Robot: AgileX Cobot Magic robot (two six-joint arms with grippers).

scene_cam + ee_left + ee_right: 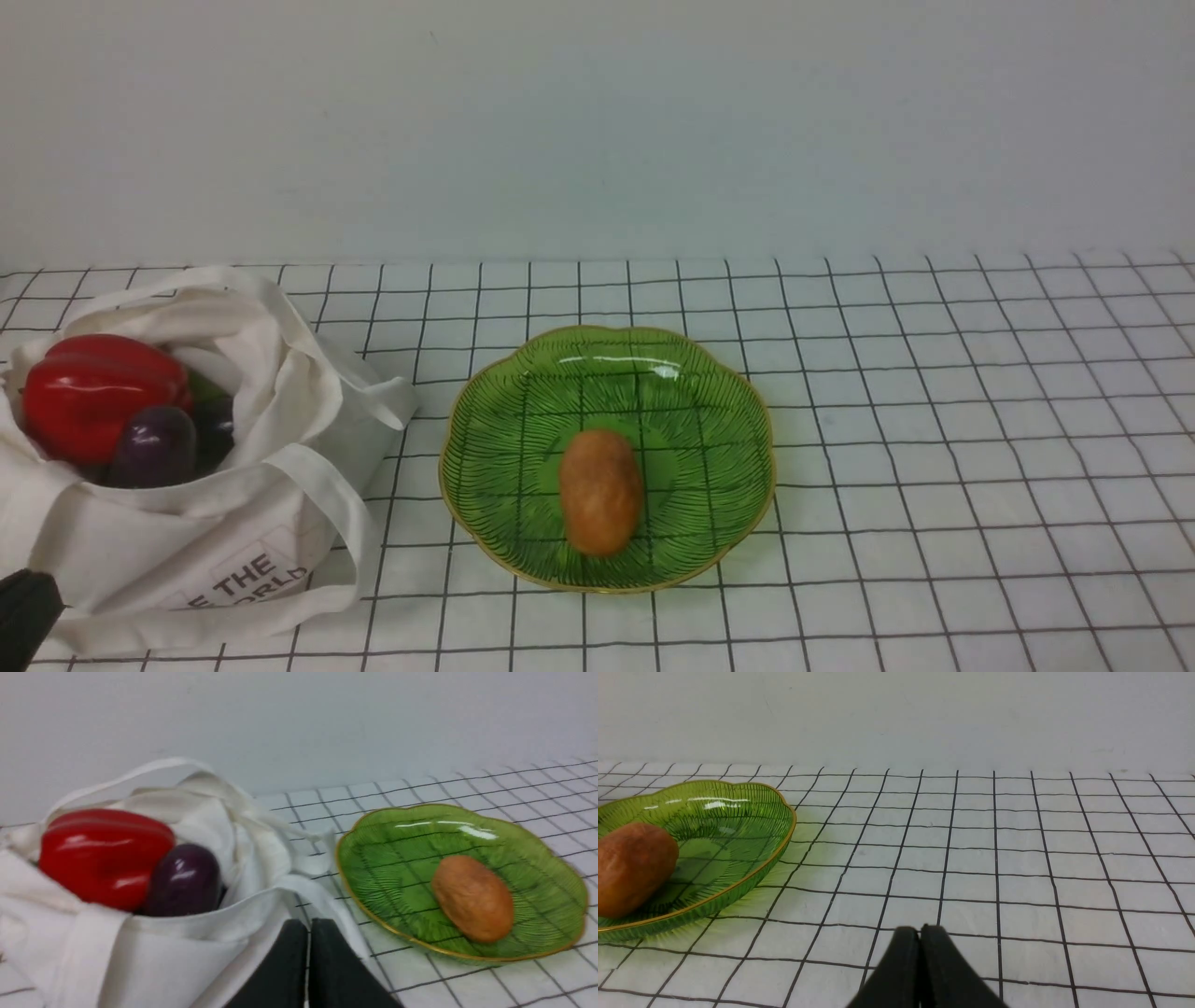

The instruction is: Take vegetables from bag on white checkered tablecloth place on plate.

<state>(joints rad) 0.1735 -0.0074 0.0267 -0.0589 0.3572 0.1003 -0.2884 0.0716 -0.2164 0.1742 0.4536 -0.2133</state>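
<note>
Fingers of left gripper pressed together, empty, near canvas tote; right gripper likewise closed, empty. Potato on green plate; red bell pepper and eggplant inside tote on checkered tablecloth.

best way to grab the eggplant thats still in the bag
Probably grip the eggplant across its rounded exposed end, coming down from above through the bag's open mouth. It lies against the red pepper, so one finger must slip between them; its glossy skin may slide.
</note>
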